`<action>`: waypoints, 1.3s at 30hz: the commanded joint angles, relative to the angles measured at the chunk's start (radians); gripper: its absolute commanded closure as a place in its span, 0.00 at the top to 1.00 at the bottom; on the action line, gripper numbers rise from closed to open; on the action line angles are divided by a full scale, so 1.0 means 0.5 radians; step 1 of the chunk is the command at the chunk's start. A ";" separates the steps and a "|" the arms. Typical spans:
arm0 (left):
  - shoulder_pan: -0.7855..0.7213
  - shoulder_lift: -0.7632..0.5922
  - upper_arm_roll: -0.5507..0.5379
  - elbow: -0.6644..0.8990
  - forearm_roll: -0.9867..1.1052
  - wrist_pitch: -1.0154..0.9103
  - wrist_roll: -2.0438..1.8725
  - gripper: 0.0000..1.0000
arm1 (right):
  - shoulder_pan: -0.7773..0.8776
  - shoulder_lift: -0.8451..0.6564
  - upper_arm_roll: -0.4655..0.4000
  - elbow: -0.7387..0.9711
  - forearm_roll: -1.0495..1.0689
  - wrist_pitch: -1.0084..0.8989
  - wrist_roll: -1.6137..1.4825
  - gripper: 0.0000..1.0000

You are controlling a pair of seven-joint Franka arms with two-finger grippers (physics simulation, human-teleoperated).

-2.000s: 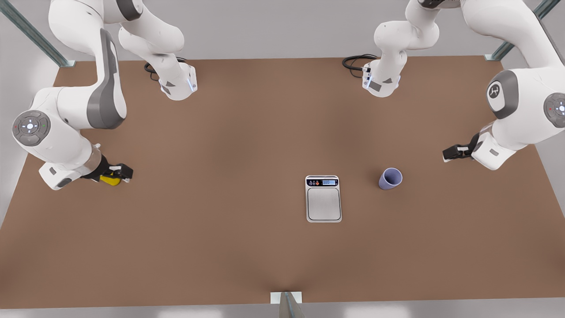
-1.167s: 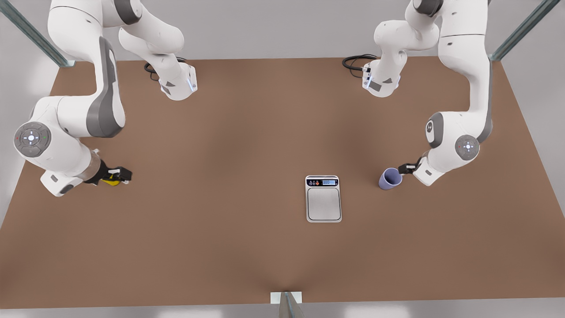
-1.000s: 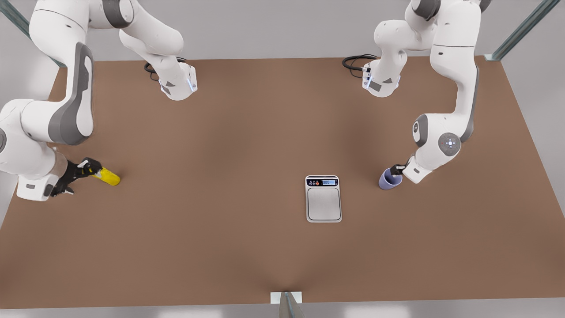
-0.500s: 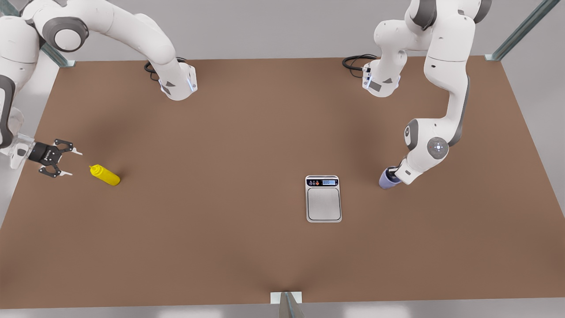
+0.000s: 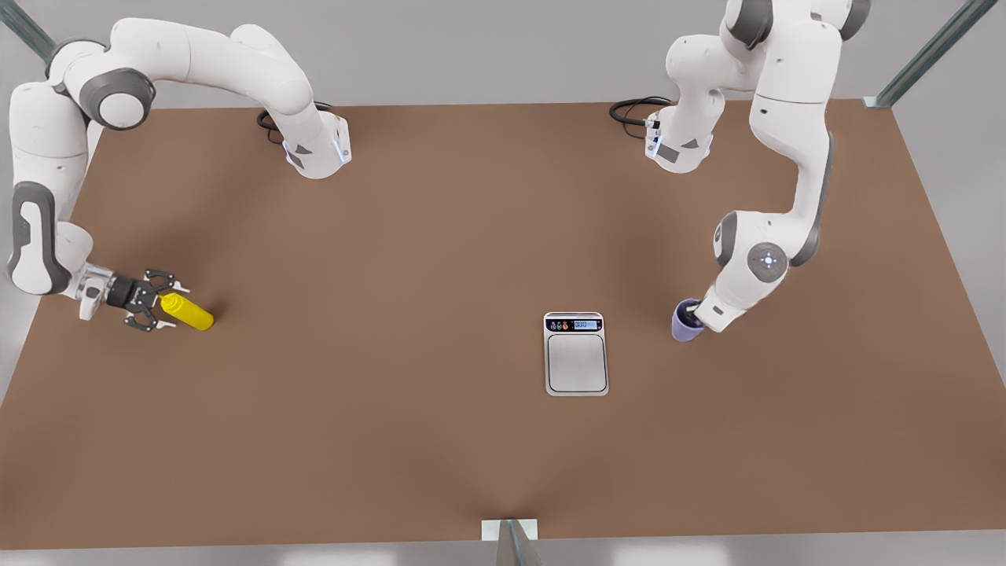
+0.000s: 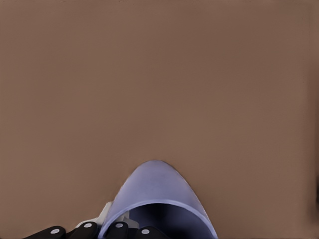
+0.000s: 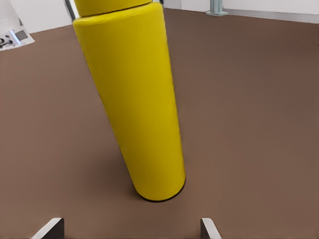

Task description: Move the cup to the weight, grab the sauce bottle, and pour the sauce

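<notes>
The yellow sauce bottle [image 5: 191, 315] [image 7: 134, 99] stands upright near the table's edge at the front view's left. My right gripper [image 5: 166, 305] is open low in front of it, and its fingertips [image 7: 50, 227] stand wide apart on either side of the bottle. The lavender cup [image 5: 682, 327] [image 6: 154, 184] stands upright to the right of the weight [image 5: 576, 363], a silver scale, and apart from it. My left gripper [image 5: 692, 310] reaches down onto the cup's rim. It is shut on the cup wall, one finger [image 6: 55, 232] outside and one inside.
Both arm bases [image 5: 317, 153] [image 5: 677, 149] stand at the far edge of the brown table [image 5: 440, 259], each with a black cable beside it. A metal post [image 5: 511, 542] rises at the middle of the near edge.
My right gripper has come back in from the table's edge and now is low in front of the bottle. My left gripper has settled lower on the cup, which shifted slightly toward the scale.
</notes>
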 commanded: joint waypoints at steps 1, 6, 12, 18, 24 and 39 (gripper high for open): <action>-0.016 0.001 -0.002 0.015 -0.294 -0.005 0.011 0.21 | 0.009 0.002 0.001 0.000 0.000 -0.001 0.000 1.00; -0.077 -0.008 -0.232 0.184 -0.371 -0.143 -0.446 0.21 | 0.037 0.030 0.001 0.003 0.049 0.002 0.000 1.00; -0.335 0.194 -0.238 0.647 -0.368 -0.419 -0.959 0.21 | 0.037 0.036 0.016 0.022 0.052 -0.029 0.000 1.00; -0.470 0.485 -0.232 0.993 -0.337 -0.422 -1.238 0.21 | 0.040 0.021 0.090 0.040 0.052 -0.035 0.025 1.00; -0.544 0.562 -0.216 1.003 -0.331 -0.397 -1.290 0.34 | 0.062 0.027 0.133 0.028 0.055 -0.057 0.018 1.00; -0.541 0.602 -0.213 1.098 -0.291 -0.459 -1.345 0.53 | 0.095 0.033 0.139 0.034 0.064 -0.152 -0.114 0.80</action>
